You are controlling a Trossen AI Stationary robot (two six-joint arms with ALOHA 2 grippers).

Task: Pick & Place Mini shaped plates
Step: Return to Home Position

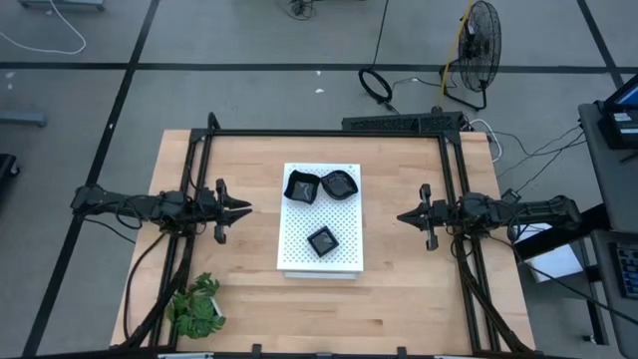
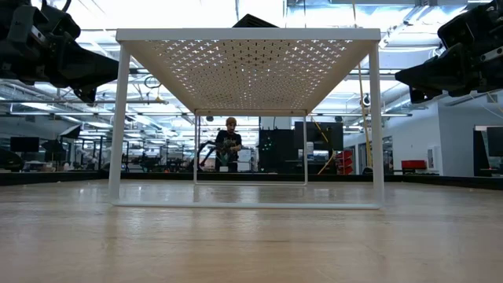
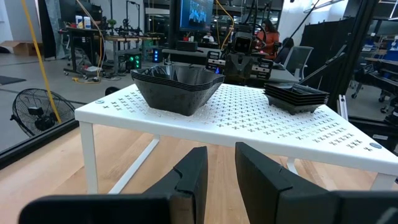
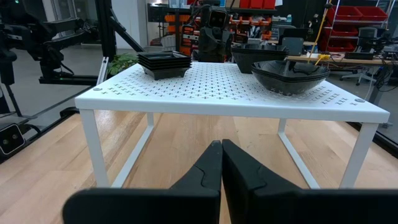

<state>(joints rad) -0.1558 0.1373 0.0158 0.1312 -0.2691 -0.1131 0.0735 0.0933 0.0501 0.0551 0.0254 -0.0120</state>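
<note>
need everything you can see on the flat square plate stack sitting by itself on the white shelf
The square plate stack is several glossy black, plastic-looking dishes with shallow raised rims. They are nested upright, with edges closely aligned. It rests on top of the white perforated shelf, toward the end nearer the plant, and looks turned well askew to the shelf's edges. It stands well apart from the deeper square stack and the rounded stack at the other end. Only the shelf touches it.

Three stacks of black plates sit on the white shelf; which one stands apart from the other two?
The small square stack, alone near the shelf's end toward the plant. The two larger stacks sit side by side at the opposite end.
</note>
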